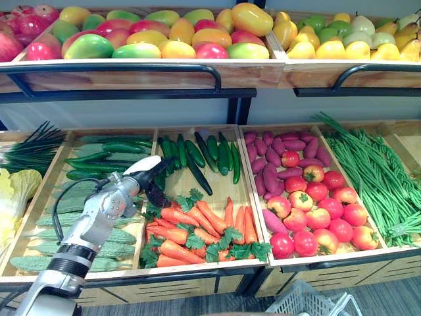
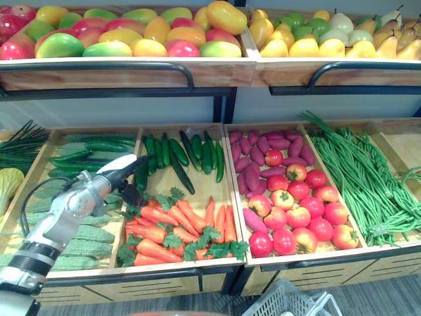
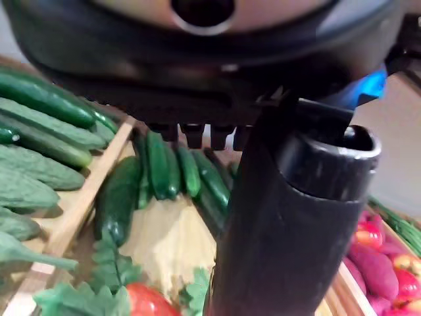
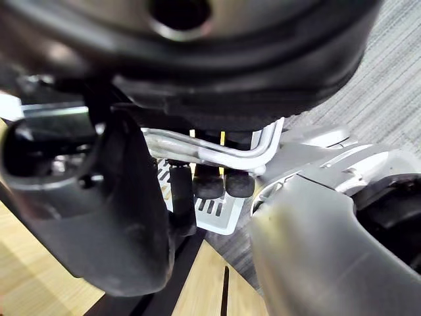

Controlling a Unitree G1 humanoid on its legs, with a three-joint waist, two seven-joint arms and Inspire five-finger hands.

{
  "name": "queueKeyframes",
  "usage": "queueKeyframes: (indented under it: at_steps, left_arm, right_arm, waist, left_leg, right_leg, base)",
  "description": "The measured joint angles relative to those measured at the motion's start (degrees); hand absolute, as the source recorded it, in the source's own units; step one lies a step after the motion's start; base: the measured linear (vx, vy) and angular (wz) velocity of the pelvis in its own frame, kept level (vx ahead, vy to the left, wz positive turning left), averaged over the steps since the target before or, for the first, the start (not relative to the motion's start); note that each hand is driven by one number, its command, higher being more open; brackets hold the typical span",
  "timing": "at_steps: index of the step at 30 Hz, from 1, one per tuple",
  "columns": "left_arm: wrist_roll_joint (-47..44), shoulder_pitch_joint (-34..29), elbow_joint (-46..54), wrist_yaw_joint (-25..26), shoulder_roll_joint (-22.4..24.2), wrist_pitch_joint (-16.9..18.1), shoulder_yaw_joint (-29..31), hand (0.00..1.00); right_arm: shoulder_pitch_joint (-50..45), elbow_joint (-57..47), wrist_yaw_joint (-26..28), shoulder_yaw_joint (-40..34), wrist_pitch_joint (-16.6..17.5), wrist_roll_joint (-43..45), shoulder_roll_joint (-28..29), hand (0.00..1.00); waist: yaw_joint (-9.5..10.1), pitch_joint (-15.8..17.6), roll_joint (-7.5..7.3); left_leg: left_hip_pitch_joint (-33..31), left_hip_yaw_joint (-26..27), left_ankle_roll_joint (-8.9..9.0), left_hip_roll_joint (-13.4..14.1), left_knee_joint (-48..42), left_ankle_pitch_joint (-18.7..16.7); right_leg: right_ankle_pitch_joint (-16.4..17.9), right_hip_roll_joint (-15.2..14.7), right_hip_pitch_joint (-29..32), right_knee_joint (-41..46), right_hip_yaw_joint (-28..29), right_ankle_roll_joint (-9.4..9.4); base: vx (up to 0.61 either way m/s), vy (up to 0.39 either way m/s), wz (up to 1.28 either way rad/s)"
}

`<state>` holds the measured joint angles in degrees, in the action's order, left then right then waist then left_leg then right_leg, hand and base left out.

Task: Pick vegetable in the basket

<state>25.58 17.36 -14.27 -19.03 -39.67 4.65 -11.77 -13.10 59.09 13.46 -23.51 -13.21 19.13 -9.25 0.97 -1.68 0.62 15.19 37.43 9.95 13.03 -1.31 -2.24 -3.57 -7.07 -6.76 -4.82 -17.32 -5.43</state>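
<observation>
Two kinds of vegetable share the middle crate (image 1: 204, 265) of the lower shelf: carrots (image 1: 191, 230) with leafy tops heaped at the front, and dark cucumbers (image 1: 197, 155) lined up at the back. The left hand (image 1: 152, 187) reaches in over the crate's left side, between the two. Its dark fingers (image 1: 159, 195) point nearly level towards the cucumbers at the back, and the nearest cucumbers are just beyond it. The fingers are loosely spread and hold nothing. From where I stand I can't tell whether the fingertips touch the leaves.

Every vegetable is on the stand, and the white wire basket (image 1: 309, 303) sits low in front of the shelf, well apart from the left hand. The right hand (image 4: 250, 72) has its fingers (image 4: 210, 184) hooked round the basket's silver handle (image 4: 197, 153).

Bumpy green gourds (image 1: 72, 237) fill the crate to the left. To the right lie purple sweet potatoes (image 1: 270, 171) beside red tomatoes (image 1: 316, 210), then long green beans (image 1: 375, 171). Mangoes (image 1: 158, 33) are piled on the shelf above.
</observation>
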Motion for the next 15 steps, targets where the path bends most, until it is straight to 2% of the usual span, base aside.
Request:
queueKeyframes:
  at_steps: [4, 6, 7, 8, 9, 10, 11, 13, 15]
  left_arm:
    - [0.05, -0.13, -0.01, -3.88, 2.15, 0.83, -4.64, 1.00]
    - [0.05, -0.27, -0.01, -6.04, 2.16, 1.53, -6.74, 1.00]
    - [0.04, -0.31, -0.03, -7.05, 2.17, 1.71, -7.52, 1.00]
    - [-0.02, -0.30, -0.01, -7.62, 2.58, 1.99, -7.87, 1.00]
    - [-0.15, -0.26, 0.33, -8.49, 3.08, 2.75, -8.42, 1.00]
    - [-0.22, -0.57, 0.66, -9.64, 3.33, 3.23, -8.88, 1.00]
    - [-0.17, -0.89, 0.56, -10.83, 3.08, 2.88, -9.78, 1.00]
    - [-0.16, -1.46, 0.55, -13.01, 2.76, 2.25, -10.58, 1.00]
    - [-0.17, -1.45, 0.55, -14.10, 2.00, 1.69, -11.71, 1.00]
  right_arm:
    - [0.04, -0.04, 0.09, -0.05, 0.04, 0.00, -0.04, 0.00]
    - [0.20, -0.08, 0.33, -0.03, 0.14, -0.04, 0.23, 0.00]
    - [0.89, -0.15, 0.37, -0.06, 0.21, -0.37, 0.58, 0.00]
    - [0.94, -0.09, 0.43, -0.08, 0.20, -0.92, 0.48, 0.00]
    - [0.80, 0.08, 0.60, -0.09, 0.02, -1.12, -0.56, 0.00]
    - [0.52, 0.58, 0.55, -0.19, -0.01, -1.38, -1.63, 0.00]
    - [-0.10, 0.74, 0.58, 0.16, 0.04, -1.63, -1.12, 0.00]
    - [-0.75, 0.75, 0.58, 0.16, 0.26, -1.67, -0.46, 0.00]
    - [-0.95, 0.74, 0.59, 0.20, 0.33, -1.57, -0.08, 0.00]
  waist:
    - [-0.18, 0.32, -0.21]
    - [-0.15, 0.68, -0.96]
    - [-0.03, 1.58, -2.22]
    - [-0.37, 1.76, -2.04]
    - [-0.70, 1.91, -0.92]
    - [-0.46, 1.61, 0.11]
    - [0.10, 1.19, -0.76]
    - [-0.09, 0.66, -1.66]
    - [-0.05, 0.47, -1.97]
  left_leg:
    - [0.02, 0.49, 0.11, 0.84, -3.07, -0.27]
    - [-0.66, 1.53, 0.41, 1.20, -6.96, -0.53]
    - [-2.45, 1.79, 1.34, 1.56, -10.35, -3.97]
    - [-2.52, 1.71, 1.20, 1.01, -6.74, -5.35]
    - [-2.48, 1.75, -1.03, 0.42, 0.42, -2.29]
    - [-1.87, 2.72, 0.36, 0.16, 4.23, 1.15]
    - [-1.73, 3.06, 0.21, -1.08, 4.63, 1.27]
    - [-1.50, 3.06, -0.03, -1.51, 4.74, 1.13]
    - [-1.54, 3.04, -0.03, -1.18, 4.74, 1.13]
  right_leg:
    - [0.59, -0.46, -0.13, 2.12, 0.07, 0.88]
    - [0.59, -1.29, -0.47, 2.14, 0.53, 0.89]
    - [0.60, -2.64, -1.08, 2.17, 0.87, 0.91]
    - [0.60, -2.82, -1.19, 2.18, 0.70, 0.90]
    - [0.65, -2.50, -1.33, 2.29, 0.38, 0.82]
    - [1.63, -2.36, -1.33, 2.70, 0.65, -0.63]
    - [2.43, -3.48, -1.24, 3.51, 0.18, -1.76]
    - [2.48, -3.88, -0.33, 5.09, 0.06, -1.85]
    - [2.48, -3.77, -0.22, 6.09, 0.06, -1.84]
  base:
    - [0.00, -0.008, -0.02]
    - [0.03, -0.015, -0.14]
    - [0.04, -0.010, -0.06]
    - [-0.02, 0.037, 0.09]
    - [-0.07, 0.103, 0.05]
    - [-0.03, 0.138, -0.03]
    - [0.02, 0.099, -0.06]
    - [0.05, 0.023, 0.03]
    - [0.03, -0.046, 0.04]
